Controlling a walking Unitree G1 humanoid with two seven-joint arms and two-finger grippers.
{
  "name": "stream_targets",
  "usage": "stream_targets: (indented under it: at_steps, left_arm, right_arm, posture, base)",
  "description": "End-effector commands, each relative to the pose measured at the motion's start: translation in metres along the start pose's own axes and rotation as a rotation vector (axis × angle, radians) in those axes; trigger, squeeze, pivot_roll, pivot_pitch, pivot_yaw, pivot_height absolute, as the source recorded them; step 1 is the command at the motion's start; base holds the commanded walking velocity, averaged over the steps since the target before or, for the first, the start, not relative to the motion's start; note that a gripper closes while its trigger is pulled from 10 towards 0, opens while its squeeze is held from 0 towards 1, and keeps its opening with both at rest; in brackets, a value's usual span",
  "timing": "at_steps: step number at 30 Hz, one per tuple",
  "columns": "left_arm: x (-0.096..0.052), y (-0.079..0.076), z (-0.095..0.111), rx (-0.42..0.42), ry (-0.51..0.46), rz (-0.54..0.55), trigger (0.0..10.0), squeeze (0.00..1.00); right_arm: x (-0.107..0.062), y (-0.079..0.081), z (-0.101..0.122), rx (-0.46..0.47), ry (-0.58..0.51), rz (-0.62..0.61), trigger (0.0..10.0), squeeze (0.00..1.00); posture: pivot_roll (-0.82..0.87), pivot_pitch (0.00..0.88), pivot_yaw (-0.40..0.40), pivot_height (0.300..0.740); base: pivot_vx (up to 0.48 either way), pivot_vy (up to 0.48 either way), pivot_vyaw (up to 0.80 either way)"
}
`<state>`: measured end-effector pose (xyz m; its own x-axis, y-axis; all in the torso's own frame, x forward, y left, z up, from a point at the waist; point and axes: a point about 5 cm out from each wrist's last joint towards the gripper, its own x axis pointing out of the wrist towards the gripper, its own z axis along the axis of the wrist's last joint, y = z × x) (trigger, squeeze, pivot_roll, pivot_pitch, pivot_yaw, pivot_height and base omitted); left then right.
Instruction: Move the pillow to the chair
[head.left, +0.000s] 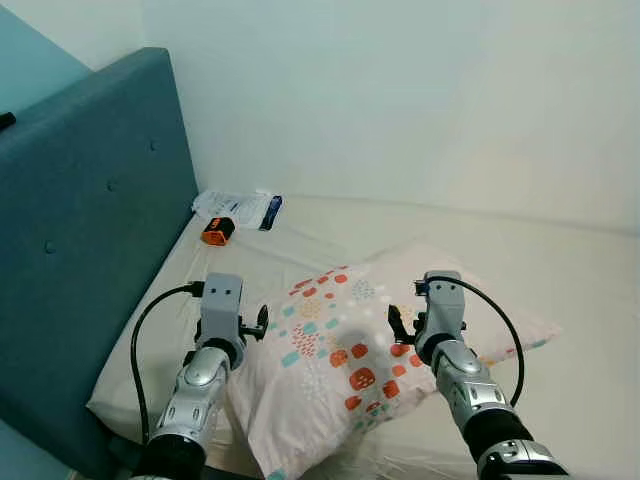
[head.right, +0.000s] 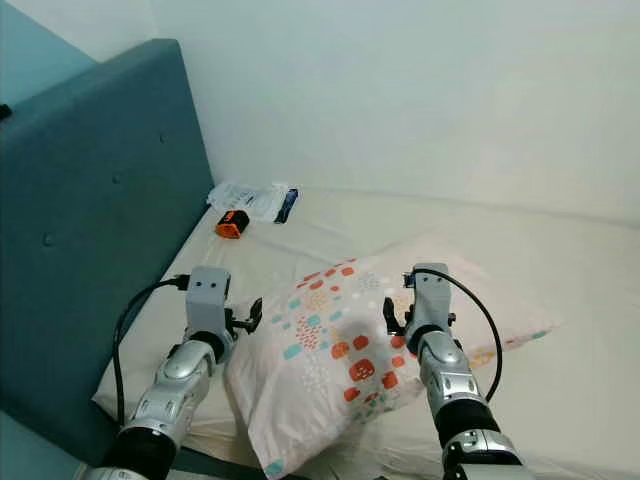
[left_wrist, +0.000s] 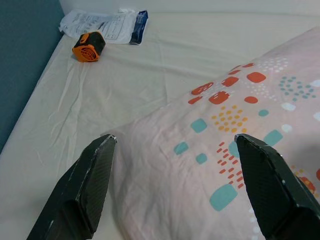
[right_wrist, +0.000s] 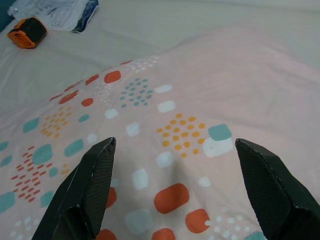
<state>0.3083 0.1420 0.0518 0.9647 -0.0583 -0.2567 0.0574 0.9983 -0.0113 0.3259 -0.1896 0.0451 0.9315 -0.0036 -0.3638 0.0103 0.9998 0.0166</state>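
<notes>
The patterned pillow (head.left: 350, 360) is lying on the bed (head.left: 560, 270) near the teal headboard (head.left: 90, 230). The left gripper (left_wrist: 175, 165) is hovering at the pillow's edge, fingers (left_wrist: 85, 185) spread wide, gripping nothing. The right gripper (right_wrist: 175, 170) is hanging over the pillow's middle, fingers (right_wrist: 90, 180) likewise spread wide. An orange object (head.left: 217, 231) and a packet (head.left: 240, 207) are lying beyond.

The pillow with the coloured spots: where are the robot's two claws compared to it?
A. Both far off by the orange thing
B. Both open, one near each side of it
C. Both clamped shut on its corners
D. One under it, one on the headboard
B: the left gripper and the right gripper hang open over the pillow, fingers spread.
</notes>
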Motion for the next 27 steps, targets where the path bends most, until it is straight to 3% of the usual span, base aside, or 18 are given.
stream_targets:
  at_steps: [1,8,18,27]
  left_arm:
    - [-0.002,0.004,-0.008,0.008,0.040,0.005,10.0,0.00]
    - [-0.004,0.001,-0.012,0.013,0.052,-0.014,10.0,0.00]
    - [-0.002,-0.002,-0.002,0.059,0.005,-0.060,10.0,0.00]
    - [-0.005,-0.007,-0.007,0.067,0.016,-0.094,10.0,0.00]
  right_arm:
    - [0.000,-0.002,0.004,0.012,-0.018,-0.003,10.0,0.00]
    - [-0.001,-0.003,0.004,0.010,-0.020,-0.001,10.0,0.00]
    - [-0.001,0.001,0.007,0.007,-0.042,0.008,10.0,0.00]
    - [-0.001,0.005,0.009,0.024,-0.055,0.027,10.0,0.00]
  posture:
    - [-0.01,0.000,-0.043,0.669]
    - [-0.01,0.000,-0.034,0.644]
    - [0.00,0.000,-0.031,0.644]
    - [0.01,0.000,-0.034,0.639]
  base:
    - [0.000,0.000,0.00]
    - [0.000,0.000,0.00]
    - [0.000,0.000,0.00]
    - [0.000,0.000,0.00]
